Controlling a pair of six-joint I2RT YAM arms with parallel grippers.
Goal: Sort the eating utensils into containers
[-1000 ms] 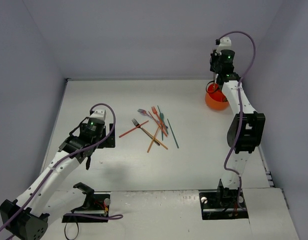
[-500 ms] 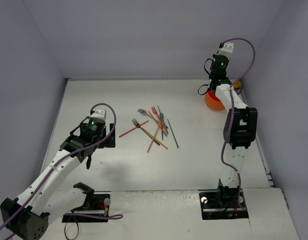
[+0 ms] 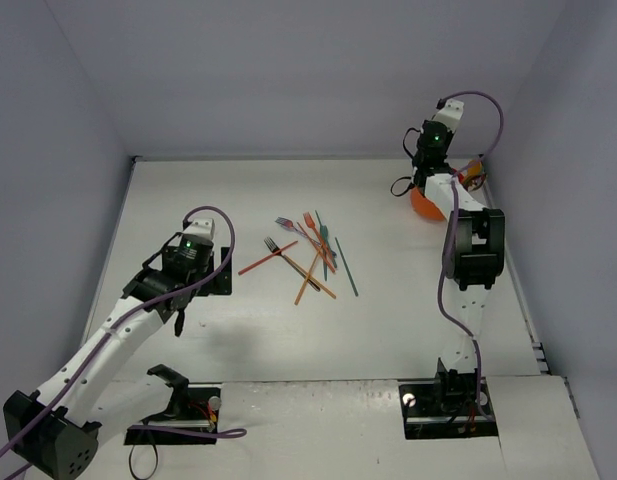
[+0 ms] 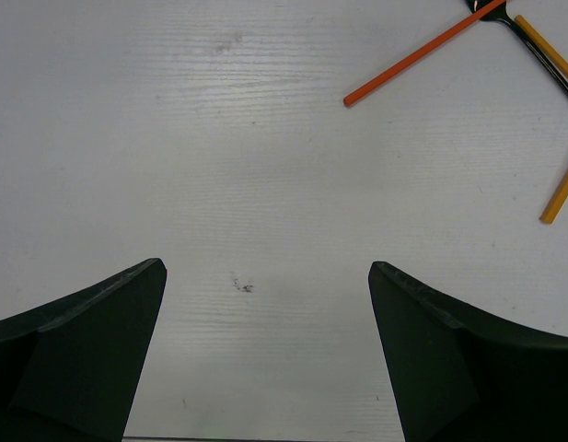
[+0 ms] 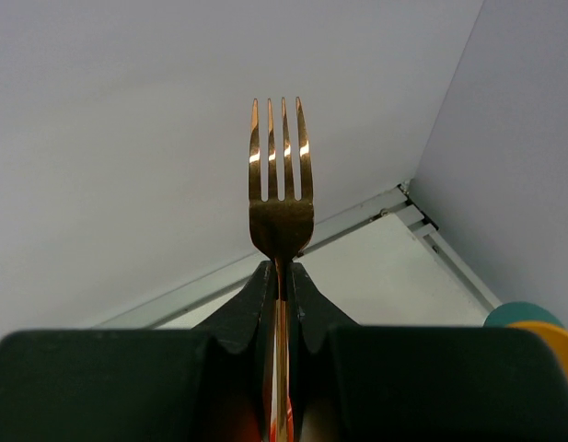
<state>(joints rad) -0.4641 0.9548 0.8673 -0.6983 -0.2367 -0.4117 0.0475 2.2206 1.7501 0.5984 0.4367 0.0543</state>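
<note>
Right tool (image 5: 282, 269) pinching gold fork (image 5: 282, 175) tines-up for orange holder (image 3: 421, 205) drop; left tool (image 4: 267, 268) gaping wide, facing utensil pile (image 3: 310, 255).

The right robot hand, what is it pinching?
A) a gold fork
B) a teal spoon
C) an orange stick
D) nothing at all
A: in the right wrist view, the right gripper is shut on a gold fork, and its four prongs stick out past the fingertips.
</note>
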